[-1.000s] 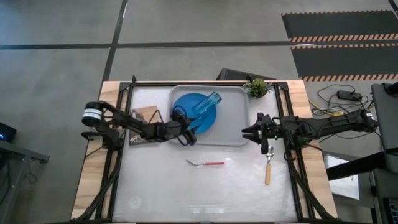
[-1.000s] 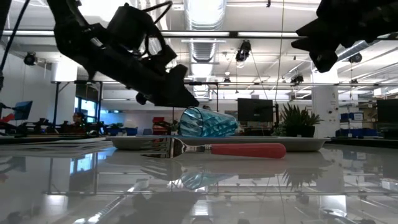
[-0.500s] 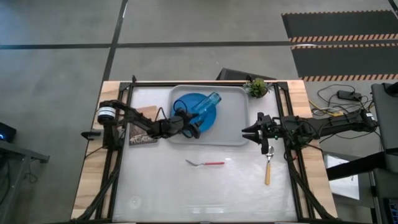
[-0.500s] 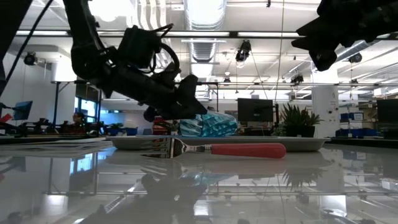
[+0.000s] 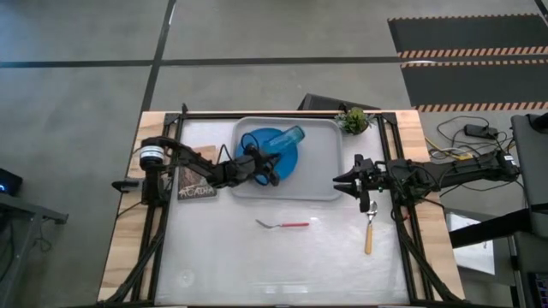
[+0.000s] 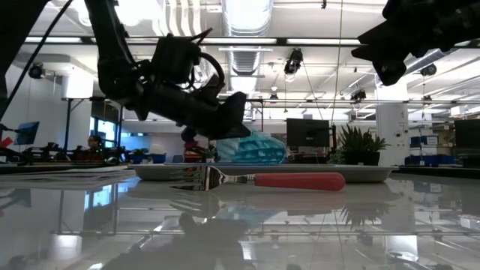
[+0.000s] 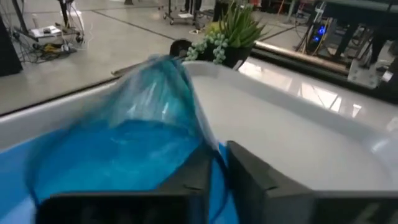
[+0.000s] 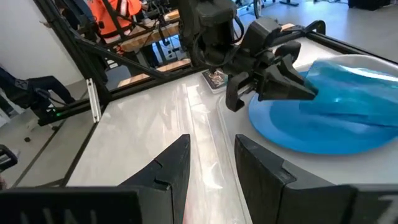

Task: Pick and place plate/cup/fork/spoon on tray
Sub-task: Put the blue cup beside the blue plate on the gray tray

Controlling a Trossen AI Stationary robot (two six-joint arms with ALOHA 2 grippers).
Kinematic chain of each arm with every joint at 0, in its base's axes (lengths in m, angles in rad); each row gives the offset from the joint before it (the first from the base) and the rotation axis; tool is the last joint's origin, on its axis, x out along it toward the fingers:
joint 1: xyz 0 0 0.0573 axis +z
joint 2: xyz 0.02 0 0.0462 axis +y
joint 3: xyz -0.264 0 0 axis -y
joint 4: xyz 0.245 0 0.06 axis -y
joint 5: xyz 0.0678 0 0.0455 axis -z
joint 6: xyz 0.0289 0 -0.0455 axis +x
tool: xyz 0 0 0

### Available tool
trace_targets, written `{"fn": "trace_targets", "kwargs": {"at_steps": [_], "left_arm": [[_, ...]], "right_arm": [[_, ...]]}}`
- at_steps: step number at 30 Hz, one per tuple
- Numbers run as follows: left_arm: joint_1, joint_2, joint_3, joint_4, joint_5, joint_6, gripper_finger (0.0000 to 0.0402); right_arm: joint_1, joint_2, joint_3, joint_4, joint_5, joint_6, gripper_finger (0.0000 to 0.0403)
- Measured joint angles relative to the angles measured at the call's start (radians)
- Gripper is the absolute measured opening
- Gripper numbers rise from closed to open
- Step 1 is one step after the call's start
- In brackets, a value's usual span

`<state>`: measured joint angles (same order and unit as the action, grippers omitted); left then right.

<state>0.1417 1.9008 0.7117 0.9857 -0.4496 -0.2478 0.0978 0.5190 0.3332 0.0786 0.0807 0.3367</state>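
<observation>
The blue plate (image 5: 257, 144) lies flat on the grey tray (image 5: 325, 192) at the far middle of the table. The teal cup (image 5: 289, 137) lies on its side on the plate. My left gripper (image 5: 274, 171) reaches over the plate from the left and is shut at the cup's near end. The fork (image 5: 284, 224) and the spoon (image 5: 370, 233) lie flat on the table, nearer than the tray. My right gripper (image 5: 341, 181) hovers open by the tray's right edge, above the spoon's bowl, with nothing between its fingers. My left gripper has the edge of the cup's near end (image 7: 208, 140) running into the narrow gap between its two fingers (image 7: 249, 180). Whether one finger is inside the cup I cannot tell. The fingers come from the table's left, slanting down. The cup lies on its side on the plate.
A small green plant (image 5: 352, 120) stands at the tray's far right corner. A picture card (image 5: 197, 184) lies left of the tray, under my left arm. Bare table top stretches along the near side, around the fork and spoon.
My left gripper has moved from the tray's near left corner toward the far right, over the plate to the cup's near end, and has shut there. The cup stays lying on the plate.
</observation>
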Motion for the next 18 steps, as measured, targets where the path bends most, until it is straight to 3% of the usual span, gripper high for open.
{"fn": "trace_targets", "kwargs": {"at_steps": [5,10,18], "left_arm": [[-0.002,-0.044,0.002,-0.002,0.003,0.058,0.0004],[-0.007,-0.167,0.014,-0.045,0.032,0.137,0.0001],[-0.006,-0.381,0.191,-0.504,0.078,0.259,0.0001]], "right_arm": [[0.000,-0.001,0.000,-0.022,-0.002,0.002,0.0114],[0.001,-0.001,0.000,-0.024,-0.004,-0.001,0.0114],[0.001,-0.038,0.000,-0.049,-0.034,-0.028,0.0114]]}}
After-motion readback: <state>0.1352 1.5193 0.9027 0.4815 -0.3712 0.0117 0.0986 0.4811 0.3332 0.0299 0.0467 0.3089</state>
